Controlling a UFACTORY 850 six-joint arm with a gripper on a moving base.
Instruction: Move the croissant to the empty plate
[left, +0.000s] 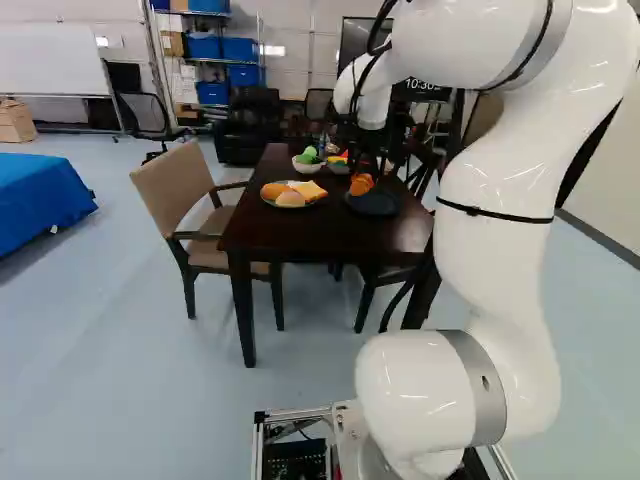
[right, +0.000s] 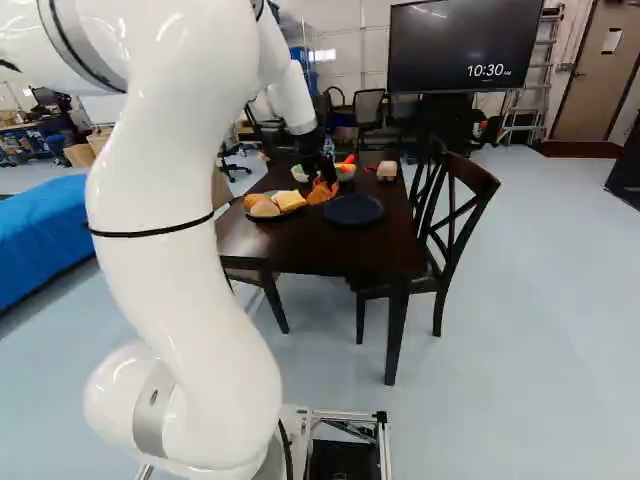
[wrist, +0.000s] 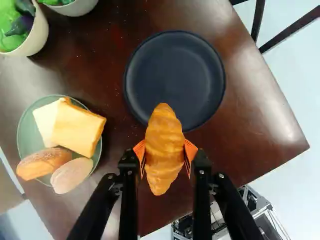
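Observation:
In the right base view my gripper (right: 322, 176) hangs over the table, with the orange-brown croissant (right: 322, 191) at its tips. The wrist view shows the gripper (wrist: 165, 154) shut on the croissant (wrist: 164, 145), its orange pads pressing it from two sides. One end of the croissant overlaps the rim of the dark, empty plate (wrist: 175, 75), which lies ahead of the fingers. In the right base view that plate (right: 353, 210) is just beside the croissant. A green plate (wrist: 30, 117) beside the gripper holds bread slices (wrist: 77, 127) and two rolls (wrist: 45, 162).
The dark wooden table (right: 330, 250) carries two bowls, one of them (wrist: 40, 37) holding green items. A tan armchair (left: 175, 190) stands at the table's left and a dark chair (right: 455, 215) at its right. Another small item (right: 387, 170) lies behind the dark plate.

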